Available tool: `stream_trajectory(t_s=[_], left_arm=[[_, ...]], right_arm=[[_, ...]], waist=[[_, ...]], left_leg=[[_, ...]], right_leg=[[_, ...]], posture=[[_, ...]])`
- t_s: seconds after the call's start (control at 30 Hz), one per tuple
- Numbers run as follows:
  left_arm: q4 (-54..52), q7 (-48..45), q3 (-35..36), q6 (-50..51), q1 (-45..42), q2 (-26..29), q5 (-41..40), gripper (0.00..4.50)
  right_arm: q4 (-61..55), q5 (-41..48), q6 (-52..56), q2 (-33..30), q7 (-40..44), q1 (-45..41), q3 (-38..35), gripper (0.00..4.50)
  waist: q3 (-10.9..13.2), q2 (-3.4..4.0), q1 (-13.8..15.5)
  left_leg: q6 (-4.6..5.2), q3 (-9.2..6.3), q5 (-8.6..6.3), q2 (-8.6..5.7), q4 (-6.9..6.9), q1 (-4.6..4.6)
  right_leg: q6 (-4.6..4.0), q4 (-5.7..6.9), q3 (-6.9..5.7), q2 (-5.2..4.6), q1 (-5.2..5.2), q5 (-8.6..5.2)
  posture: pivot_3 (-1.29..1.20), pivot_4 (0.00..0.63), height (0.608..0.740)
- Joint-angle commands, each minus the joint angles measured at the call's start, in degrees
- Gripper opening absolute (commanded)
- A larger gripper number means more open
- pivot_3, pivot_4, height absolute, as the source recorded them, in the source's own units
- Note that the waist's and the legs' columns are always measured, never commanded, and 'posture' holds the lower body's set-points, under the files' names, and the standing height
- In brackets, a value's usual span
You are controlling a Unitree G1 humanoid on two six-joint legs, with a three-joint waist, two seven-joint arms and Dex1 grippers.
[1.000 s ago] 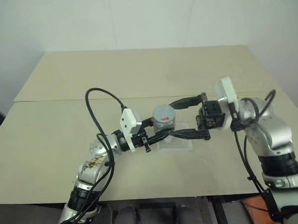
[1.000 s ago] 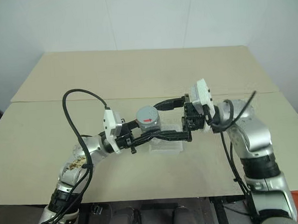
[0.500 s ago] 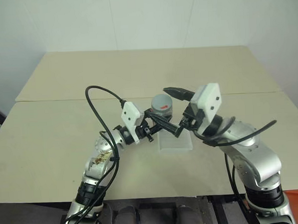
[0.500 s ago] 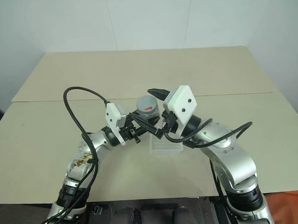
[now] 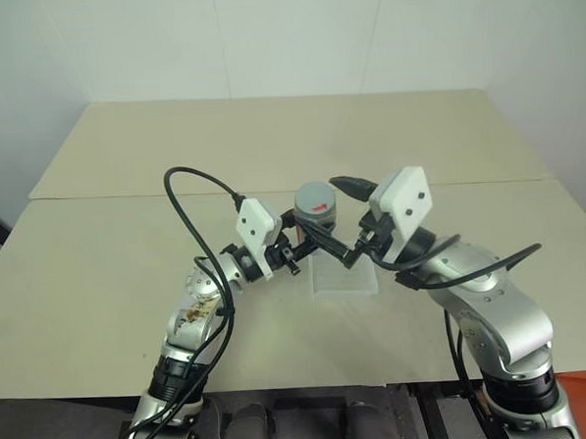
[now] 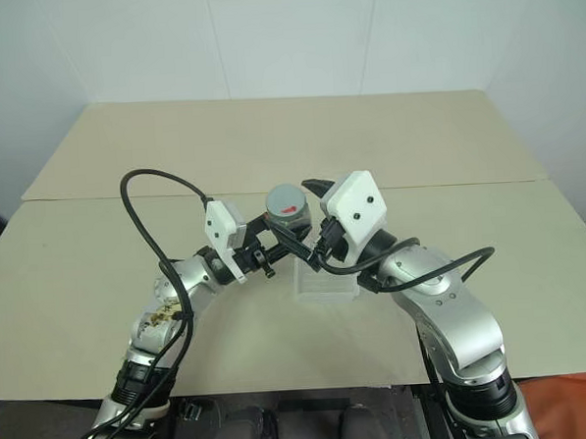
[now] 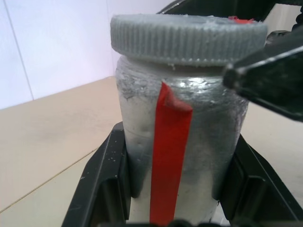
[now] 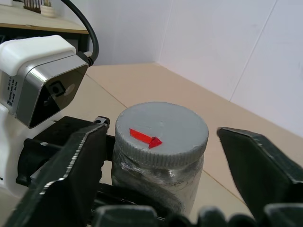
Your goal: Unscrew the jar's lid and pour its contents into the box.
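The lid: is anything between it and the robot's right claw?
Nothing visible. The right gripper has a finger on each side of the lid, with only open gaps between. The left gripper holds the jar below.

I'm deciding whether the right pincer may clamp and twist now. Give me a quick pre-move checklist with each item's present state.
1. Jar gripped by left pincer: ok, fingers hug both sides.
2. Lid seated on jar: ok, still on.
3. Right pincer straddles lid: ok, one finger on each side.
4. Right pincer clamped on lid: not ok, a gap shows on one side.
5. Box on the table near the jar: ok.
6. Contents inside jar: cannot tell, wall is cloudy.
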Motion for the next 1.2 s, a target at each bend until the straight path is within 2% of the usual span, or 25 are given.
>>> stream_trajectory(t_s=[0.03,0.77,0.93,1.2], left_arm=[[-1.2,0.2,0.2,-1.3,0.1,-0.3,-0.1,1.96],[-1.6,-2.0,-0.8,-1.0,1.1,1.0,-0.6,1.96],[-3.8,-7.0,-0.9,0.7,2.1,3.2,-4.4,1.96],[-4.8,-10.9,-1.2,2.1,2.3,5.1,-7.0,1.96]], right_arm=[[-2.1,-0.2,-0.9,-0.3,-0.1,-0.8,-0.6,3.19],[-1.1,0.9,-3.2,0.7,2.0,-1.4,0.3,3.19],[0.4,5.2,-4.8,-0.5,7.2,-0.5,-2.9,3.19],[8.4,12.3,-8.4,-5.2,21.3,-4.5,-6.4,3.19]], waist=[[0.0,0.0,0.0],[0.0,0.0,0.0],[0.0,0.0,-0.1],[0.0,0.0,-0.1]], left_leg=[[0.0,0.0,0.0,0.0,0.0,0.0],[0.0,0.0,0.0,0.0,0.0,0.0],[0.0,0.0,0.0,0.01,-0.01,0.0],[0.01,-0.01,0.0,0.0,0.0,0.03]], right_leg=[[0.0,0.0,0.0,0.0,0.0,0.0],[0.0,0.0,0.0,0.0,0.0,0.0],[0.0,-0.01,-0.01,0.0,0.0,0.0],[0.0,-0.01,-0.02,0.01,0.03,0.0]], posture=[[0.0,0.15,0.74],[0.0,0.15,0.74],[0.0,0.15,0.74],[0.0,0.15,0.74]])
